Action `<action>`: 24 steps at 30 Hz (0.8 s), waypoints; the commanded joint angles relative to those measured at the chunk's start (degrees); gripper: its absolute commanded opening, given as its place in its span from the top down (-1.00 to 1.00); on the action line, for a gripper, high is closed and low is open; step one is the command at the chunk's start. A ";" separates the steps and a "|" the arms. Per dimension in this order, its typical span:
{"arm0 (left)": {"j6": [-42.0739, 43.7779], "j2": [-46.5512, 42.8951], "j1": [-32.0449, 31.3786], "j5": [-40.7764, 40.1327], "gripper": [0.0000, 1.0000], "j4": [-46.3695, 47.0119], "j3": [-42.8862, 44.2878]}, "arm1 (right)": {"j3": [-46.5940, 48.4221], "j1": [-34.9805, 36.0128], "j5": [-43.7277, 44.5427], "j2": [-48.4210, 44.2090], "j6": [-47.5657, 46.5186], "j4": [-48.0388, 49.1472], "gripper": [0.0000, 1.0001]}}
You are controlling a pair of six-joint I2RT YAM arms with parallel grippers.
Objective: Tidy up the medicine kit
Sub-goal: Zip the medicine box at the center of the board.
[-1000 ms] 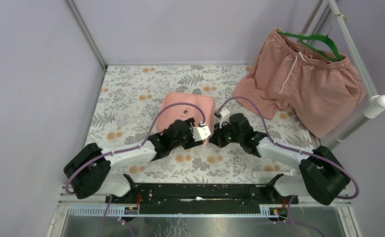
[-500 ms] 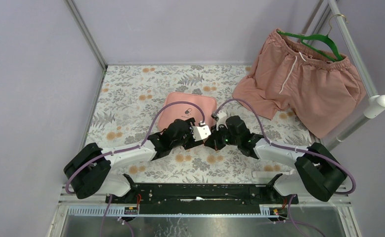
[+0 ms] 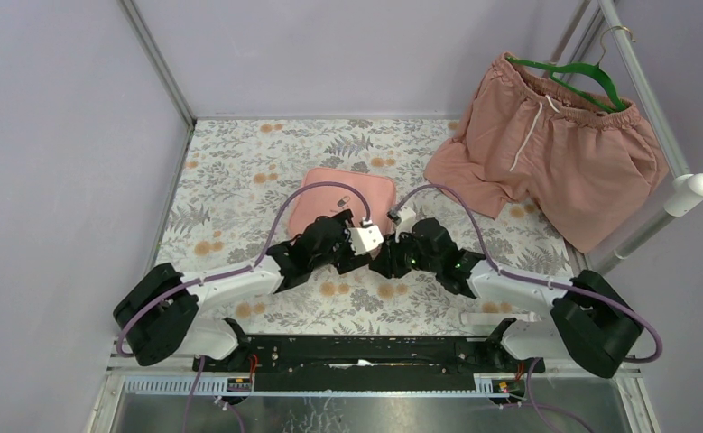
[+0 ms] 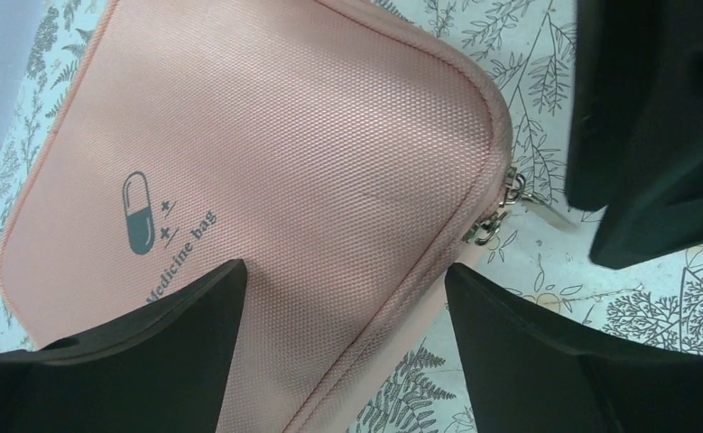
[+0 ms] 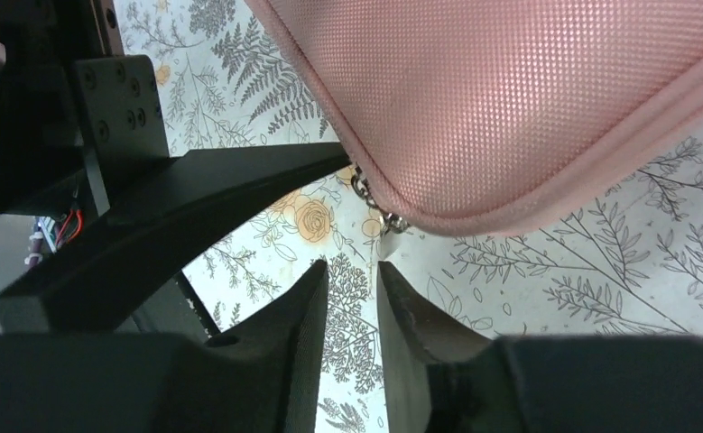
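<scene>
Right jaws parted slightly beside medicine kit (image 4: pixel 311 162); left jaws spread over it.

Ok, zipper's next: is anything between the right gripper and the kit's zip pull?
Nothing visible: only bare cloth lies between the right gripper and the zip pull at the medicine kit's corner; the left gripper's finger sits alongside.

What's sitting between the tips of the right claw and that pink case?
In the right wrist view, only a short strip of flowered tablecloth lies between the right gripper and the medicine kit. The kit's metal zip pulls hang at that corner.
</scene>
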 commanded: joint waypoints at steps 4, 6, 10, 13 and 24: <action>-3.79 -7.56 0.87 1.53 -0.96 -3.49 2.18 | -1.19 0.69 7.43 -8.71 0.44 -7.40 0.19; -5.23 -11.30 0.88 2.34 -0.97 -6.22 2.52 | -1.26 0.60 10.30 -10.91 0.23 -11.10 0.17; -12.60 -18.70 0.89 1.47 -0.97 -11.19 2.32 | -1.82 0.35 16.35 -16.69 0.83 -16.38 0.13; -23.06 -21.92 0.96 -5.89 -0.97 -18.05 4.30 | -0.56 0.33 20.50 -20.38 0.64 -20.97 -0.04; -56.89 -31.89 2.03 -19.85 -0.97 -37.82 7.43 | 6.56 0.25 22.64 -21.28 -1.05 -35.42 -0.90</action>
